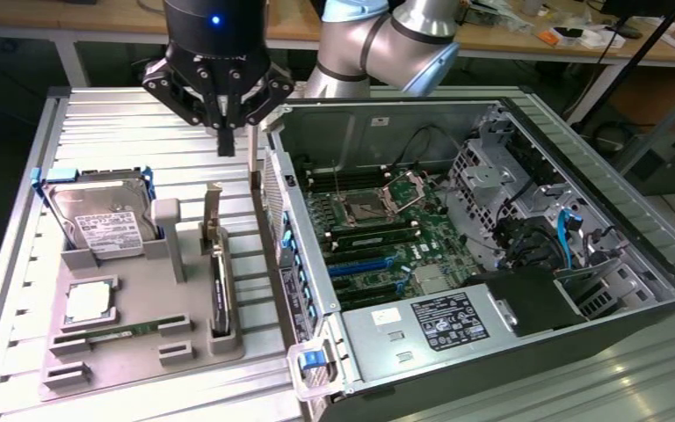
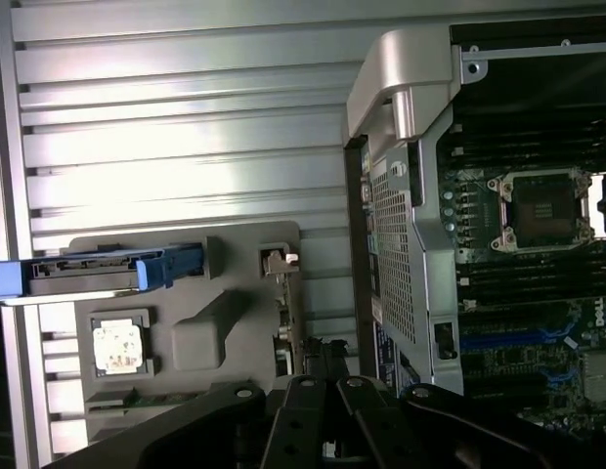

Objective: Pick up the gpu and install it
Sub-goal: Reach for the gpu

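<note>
Closed together and empty, well apart from the thin dark upright gpu card (image 1: 219, 290), the black gripper (image 1: 228, 145) should be centred along the card's top edge.

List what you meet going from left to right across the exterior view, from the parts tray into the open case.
Hard drive → gpu → CPU socket → blue cables
</note>
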Robot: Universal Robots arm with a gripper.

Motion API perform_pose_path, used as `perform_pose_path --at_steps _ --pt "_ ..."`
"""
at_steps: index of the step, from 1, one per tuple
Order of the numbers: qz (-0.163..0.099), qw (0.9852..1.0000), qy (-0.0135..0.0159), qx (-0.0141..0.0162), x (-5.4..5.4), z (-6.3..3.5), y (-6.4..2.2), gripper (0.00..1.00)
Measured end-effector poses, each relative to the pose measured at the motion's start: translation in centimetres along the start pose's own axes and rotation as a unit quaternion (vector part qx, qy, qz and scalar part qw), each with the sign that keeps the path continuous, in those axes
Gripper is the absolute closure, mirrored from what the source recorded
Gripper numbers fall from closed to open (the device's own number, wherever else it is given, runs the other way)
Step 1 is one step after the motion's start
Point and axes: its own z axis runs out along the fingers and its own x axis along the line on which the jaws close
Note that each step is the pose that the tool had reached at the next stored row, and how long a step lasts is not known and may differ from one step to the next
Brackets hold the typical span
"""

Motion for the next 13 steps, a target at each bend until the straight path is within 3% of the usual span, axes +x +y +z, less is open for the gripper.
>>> perform_pose_path --at_steps 13 --pt "0.000 1.0000 0.0000 0.0000 1.1 -0.03 -0.08 0.89"
